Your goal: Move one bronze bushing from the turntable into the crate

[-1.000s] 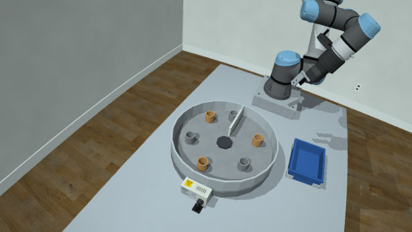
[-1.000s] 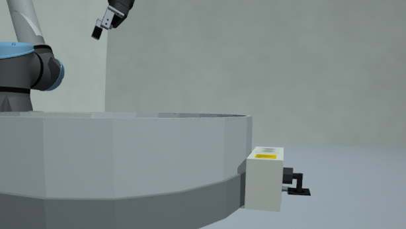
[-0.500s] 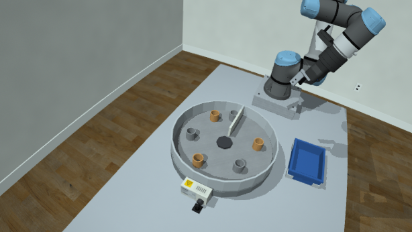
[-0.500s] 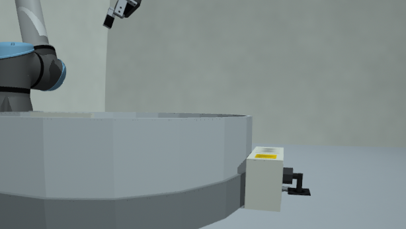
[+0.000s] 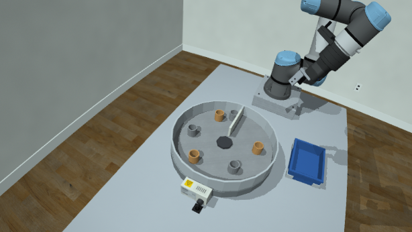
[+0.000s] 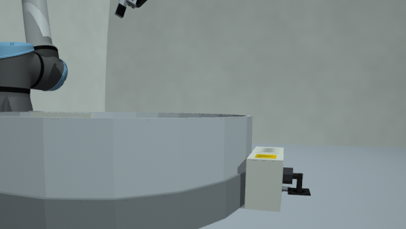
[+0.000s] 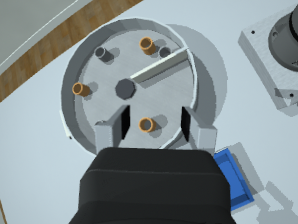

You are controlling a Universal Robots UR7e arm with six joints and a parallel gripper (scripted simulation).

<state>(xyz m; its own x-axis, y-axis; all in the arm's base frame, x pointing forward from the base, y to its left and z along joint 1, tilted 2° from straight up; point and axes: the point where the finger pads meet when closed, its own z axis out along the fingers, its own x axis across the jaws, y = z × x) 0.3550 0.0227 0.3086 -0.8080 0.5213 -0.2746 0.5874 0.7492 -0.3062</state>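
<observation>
Bronze bushings stand upright on your grey turntable (image 5: 215,134) (image 7: 107,75): one on the crate side (image 5: 258,147) (image 7: 146,124), one near the pale divider (image 5: 236,121) (image 7: 160,66), and one toward the white box (image 5: 196,191) (image 6: 264,185). Three grey bushings share the disc with them, one close beside the divider. Your gripper (image 5: 292,80) (image 6: 120,12) (image 7: 155,116) is high above the surface, its jaws spread wide with nothing between them. In the wrist view the crate-side bushing appears between the fingers, but well beyond them.

You have a smooth, pale blue-grey table (image 5: 141,188) (image 6: 347,185) (image 7: 37,150) beneath it all, with shadows beside the turntable, the blue crate (image 5: 305,178) (image 7: 243,202) and the arm's base. The crate sits near one table edge, apart from the turntable, and you can see its bare blue bottom. Around you, brown wood-plank floor (image 5: 141,90) meets plain grey-green walls (image 5: 90,60) (image 6: 264,66) along a pale baseboard (image 5: 134,77), and a socket (image 5: 357,87) is set low in one wall.
</observation>
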